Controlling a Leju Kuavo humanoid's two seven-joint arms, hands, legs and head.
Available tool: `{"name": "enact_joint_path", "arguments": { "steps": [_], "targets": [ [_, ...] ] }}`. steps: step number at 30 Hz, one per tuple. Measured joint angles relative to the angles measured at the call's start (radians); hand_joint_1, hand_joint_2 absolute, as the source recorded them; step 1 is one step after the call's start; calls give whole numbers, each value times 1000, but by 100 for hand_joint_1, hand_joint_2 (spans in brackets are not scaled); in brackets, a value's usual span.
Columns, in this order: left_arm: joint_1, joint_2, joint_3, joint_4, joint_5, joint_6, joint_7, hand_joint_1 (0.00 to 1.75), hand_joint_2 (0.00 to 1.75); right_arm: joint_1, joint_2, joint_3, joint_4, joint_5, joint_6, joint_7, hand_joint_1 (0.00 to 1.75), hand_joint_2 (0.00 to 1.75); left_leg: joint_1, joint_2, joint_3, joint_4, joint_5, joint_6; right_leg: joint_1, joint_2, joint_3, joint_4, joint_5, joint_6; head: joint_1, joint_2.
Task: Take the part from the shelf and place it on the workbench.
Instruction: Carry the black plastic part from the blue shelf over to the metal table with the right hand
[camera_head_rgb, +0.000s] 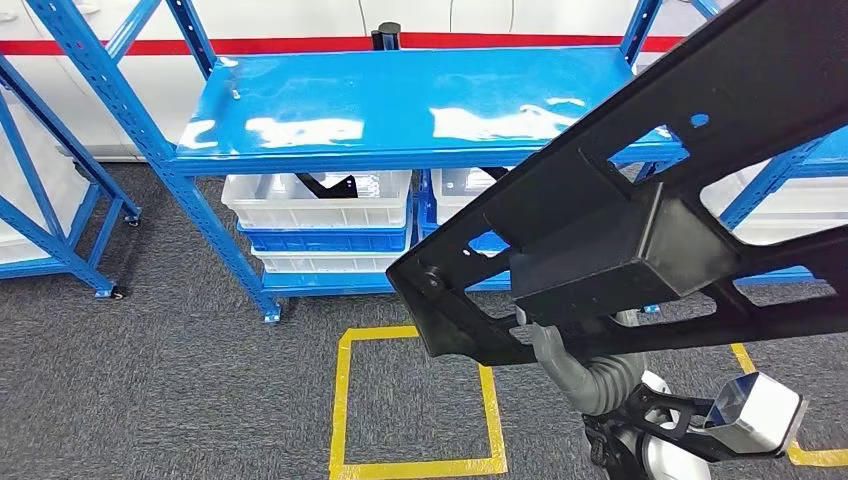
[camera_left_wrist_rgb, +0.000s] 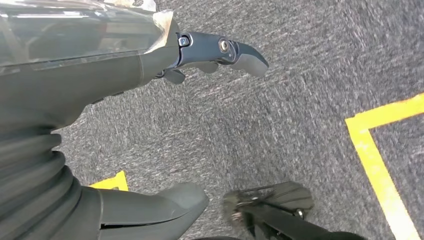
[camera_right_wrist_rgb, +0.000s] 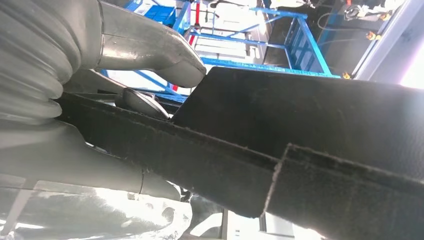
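I carry part (camera_head_rgb: 640, 240) | right hand (camera_right_wrist_rgb: 125, 75) grips it, left hand (camera_left_wrist_rgb: 215, 52) spread empty | shelf (camera_head_rgb: 400, 110) at 12 o'clock | keep level, turn slowly.

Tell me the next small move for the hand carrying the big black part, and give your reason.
Probably turn away from the blue metal shelf toward the workbench, keeping the grip. The right hand holds the large black perforated plastic part raised above the grey carpet, already clear of the shelf, and no workbench is in sight ahead. The left hand hangs holding nothing.
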Motion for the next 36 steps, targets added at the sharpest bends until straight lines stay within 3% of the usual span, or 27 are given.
{"name": "enact_joint_path", "arguments": {
  "steps": [1,2,4,5,7,8,9,11,12,14,16,17,18,19,21,23,25,27,29,31,32,33,34,36],
  "targets": [
    [0,0,0,0,0,0,0,0,175,1,0,0,0,0,0,0,175,175,1,-3,-7,37,-8,-2,1,8,-6,3,3,0,0,0],
    [0,0,0,0,0,0,0,0,175,1,0,0,0,0,0,0,175,175,2,-4,3,37,3,-3,1,17,-12,8,5,1,0,0],
    [0,1,0,0,1,0,0,0,175,2,1,1,0,0,0,0,175,175,8,-17,70,-63,58,-4,0,36,-20,19,6,3,0,0],
    [0,2,0,0,1,0,0,0,175,2,2,1,0,0,0,0,175,175,12,-38,109,-124,78,-3,1,46,-28,25,5,4,-1,0],
    [2,3,0,0,1,0,0,0,175,0,3,1,0,1,0,0,175,175,16,-70,149,-198,94,0,3,67,-42,36,7,14,0,0],
    [2,3,0,0,1,-1,0,0,175,0,4,1,0,1,0,0,175,175,14,-71,152,-205,90,2,3,78,-51,39,10,22,0,0],
    [2,2,0,0,1,-1,0,0,175,-1,4,1,0,1,0,0,175,175,13,-60,149,-212,90,6,3,88,-57,40,15,31,1,0],
    [-1,1,0,0,1,0,0,0,175,1,4,0,0,0,1,0,175,175,14,-33,147,-229,93,19,3,73,-80,56,9,41,3,0],
    [-2,1,0,0,1,0,0,0,175,1,4,-1,0,0,1,0,175,175,16,-21,145,-236,97,27,4,54,-99,88,-8,41,5,0],
    [-1,1,0,0,1,0,0,0,175,1,4,-2,0,-2,2,0,175,175,16,3,139,-238,102,37,3,17,-155,203,-61,39,9,0],
    [1,0,0,0,0,0,0,0,175,4,4,-2,0,-3,3,0,175,175,16,30,134,-238,105,40,-1,11,-201,310,-95,45,10,0],
    [1,0,0,0,0,0,0,0,175,6,3,-2,0,-3,3,0,175,175,16,43,133,-238,106,40,-4,9,-202,320,-93,53,10,0],
    [2,0,0,0,0,0,0,0,175,7,3,-2,0,-4,3,0,175,175,17,56,133,-238,107,39,-7,3,-179,285,-75,63,10,0],
    [2,-1,0,0,0,0,0,0,175,7,3,-2,0,-4,3,0,175,175,17,68,133,-238,108,37,-10,-12,-139,215,-48,74,10,0],
    [1,-1,0,0,0,0,1,0,175,6,3,-2,-1,-4,3,0,175,175,14,90,135,-237,110,28,-8,-57,-62,73,-3,82,11,0],
    [1,-1,0,0,0,0,1,0,175,5,5,-2,-1,-6,4,-1,175,175,8,108,136,-237,113,16,0,-71,-43,28,11,69,11,0],
    [0,-1,0,0,1,-3,0,0,175,6,6,-3,-1,-6,4,-1,175,175,11,121,136,-238,114,4,-2,-47,-54,30,20,52,9,0],
    [-1,0,0,0,1,-11,-2,0,175,6,7,-4,-3,-6,4,-1,175,175,16,82,124,-207,84,-5,-10,-25,-60,28,29,36,6,0],
    [1,1,0,0,0,-19,-4,0,175,7,9,-4,-4,-7,4,-1,175,175,17,21,81,-99,13,-6,-11,-5,-65,28,37,22,1,0],
    [6,3,0,0,-1,-25,-4,0,175,12,10,-4,-4,-8,4,-1,175,175,16,-2,33,20,-39,-2,-5,20,-71,29,42,13,0,0],
    [7,4,0,0,-1,-28,-4,0,175,14,11,-4,-4,-8,4,-1,175,175,16,-5,27,39,-37,0,-2,35,-74,31,44,12,0,0],
    [8,5,0,0,-1,-32,-4,0,175,16,11,-4,-4,-9,4,-1,175,175,16,-7,40,18,-17,2,-1,49,-75,34,44,11,0,0],
    [7,6,0,0,-1,-36,-4,0,175,18,11,-4,-4,-9,4,-1,175,175,17,-15,69,-34,16,4,0,63,-76,38,44,11,0,0],
    [7,8,0,0,-1,-42,-4,0,175,17,11,-5,-4,-9,4,-1,175,175,22,-62,130,-155,61,8,2,90,-83,50,43,15,0,0]
  ]
}}
